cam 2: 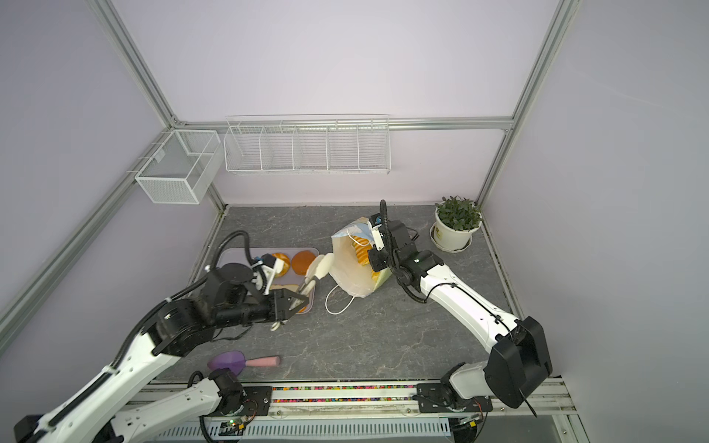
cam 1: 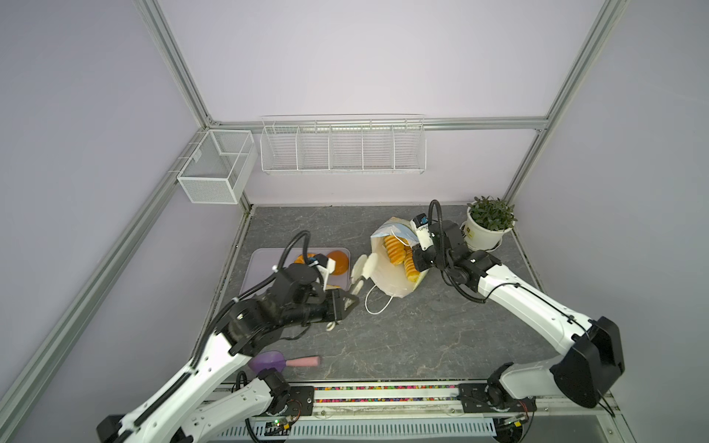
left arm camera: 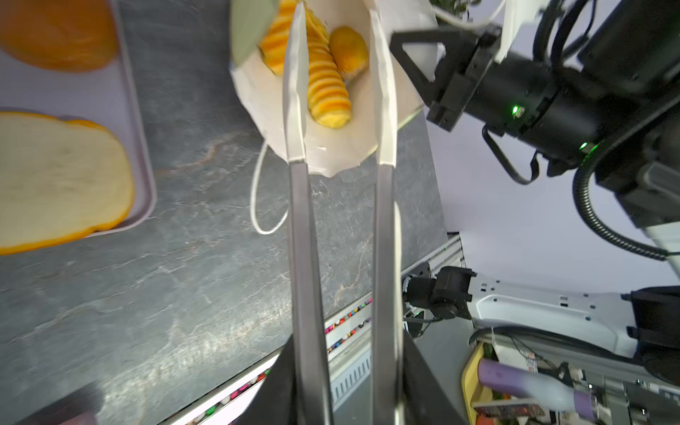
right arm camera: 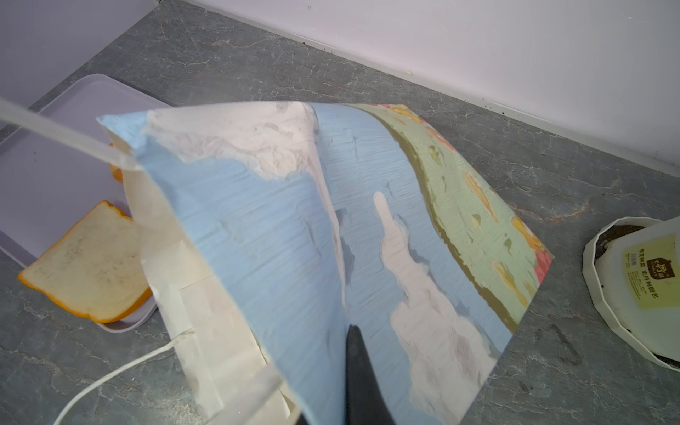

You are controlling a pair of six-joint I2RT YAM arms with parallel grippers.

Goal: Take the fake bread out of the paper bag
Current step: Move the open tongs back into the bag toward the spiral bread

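Some fake bread inside paper bag

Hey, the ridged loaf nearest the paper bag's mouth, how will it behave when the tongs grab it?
The ridged loaf is long and rounded, so it may roll or pivot if pinched unevenly. Its ridges probably give the tongs some bite. It rests on the paper bag, whose inside looks smooth, so a nudge might slide it.

A pale lilac tray lies on the left of the grey marbled table, with white-tipped tongs just to its right. A purple scoop with a pink handle lies near left. A potted plant stands far right. A wire rack hangs on the far wall and a mesh basket on the left wall.
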